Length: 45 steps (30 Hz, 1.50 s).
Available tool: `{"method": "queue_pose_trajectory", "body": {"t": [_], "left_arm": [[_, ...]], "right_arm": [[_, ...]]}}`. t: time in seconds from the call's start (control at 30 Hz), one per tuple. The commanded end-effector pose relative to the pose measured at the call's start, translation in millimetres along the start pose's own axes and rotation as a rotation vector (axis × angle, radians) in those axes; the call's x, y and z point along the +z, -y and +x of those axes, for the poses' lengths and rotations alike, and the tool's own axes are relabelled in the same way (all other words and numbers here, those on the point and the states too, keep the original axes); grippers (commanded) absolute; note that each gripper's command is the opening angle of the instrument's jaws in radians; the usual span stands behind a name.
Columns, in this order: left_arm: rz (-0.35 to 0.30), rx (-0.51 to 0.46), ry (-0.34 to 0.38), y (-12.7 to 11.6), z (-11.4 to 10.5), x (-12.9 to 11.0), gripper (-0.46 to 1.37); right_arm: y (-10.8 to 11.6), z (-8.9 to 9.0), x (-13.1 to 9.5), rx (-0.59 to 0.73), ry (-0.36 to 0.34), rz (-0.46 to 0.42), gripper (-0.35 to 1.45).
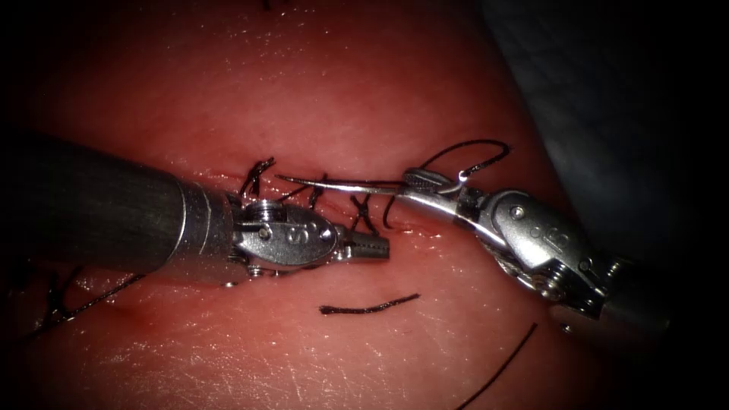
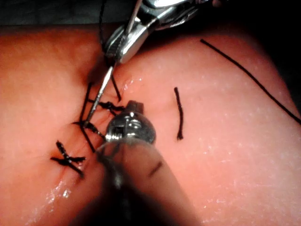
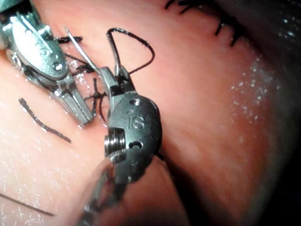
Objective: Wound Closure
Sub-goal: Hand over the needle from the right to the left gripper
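The tissue (image 1: 326,91) lies under both tools, its cut (image 1: 304,193) running across the endoscope view with dark stitches (image 1: 363,214) already crossing it. The risk, as a judgement: the needle's free point hangs just over those stitches, so any drift could snag a knot or scratch the surface, and the trailing thread (image 1: 471,148) looping by the tool could tangle round it.

The right tool (image 1: 425,182) has its jaws clamped on the curved needle (image 1: 334,182) near its rear end, where the thread joins. The needle's point reaches left over the cut and appears clear of the tissue.

The left tool (image 1: 372,247) sits just below the cut, jaws closed or nearly so, holding nothing visible.

A cut end of thread (image 1: 368,306) lies loose beneath.
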Motion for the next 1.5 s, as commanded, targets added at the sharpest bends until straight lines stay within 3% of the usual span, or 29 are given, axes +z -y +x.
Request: {"method": "queue_pose_trajectory", "body": {"t": [0.03,0.27,0.4,0.57,0.73,0.9,1.0,1.23,1.5], "left_arm": [[-0.005,0.001,-0.004,0.0,0.0,0.0,-0.35],[-0.039,0.011,0.003,-0.5,0.5,-0.5,-0.30],[-0.054,-0.011,0.007,-0.9,2.2,-2.1,0.16],[-0.080,-0.047,0.026,-2.1,5.3,-4.8,0.38],[-0.104,-0.019,0.026,-2.9,9.4,-7.8,0.62],[-0.127,-0.007,0.038,-2.7,11.2,-9.8,0.71],[-0.152,0.003,0.091,-1.9,11.3,-10.8,1.09],[-0.179,0.003,0.177,-0.6,10.2,-10.4,1.15],[-0.202,-0.057,0.248,1.6,8.1,-8.8,1.01]], "right_arm": [[-0.1,0.1,0.0,0.001,0.001,-0.005,-0.35],[-0.7,0.8,0.0,0.008,-0.001,-0.020,-0.35],[-0.9,1.4,-0.1,-0.028,-0.001,-0.015,-0.35],[-0.9,1.8,-0.3,-0.070,0.027,-0.002,-0.35],[-0.6,1.8,-0.6,-0.127,0.062,0.026,-0.35],[0.0,2.0,-1.0,-0.189,0.053,0.066,-0.35],[0.4,2.6,-1.4,-0.237,0.043,0.108,-0.35],[0.8,4.2,-1.6,-0.328,0.019,0.162,-0.35],[1.4,6.4,-1.9,-0.441,-0.020,0.188,-0.35]]}}
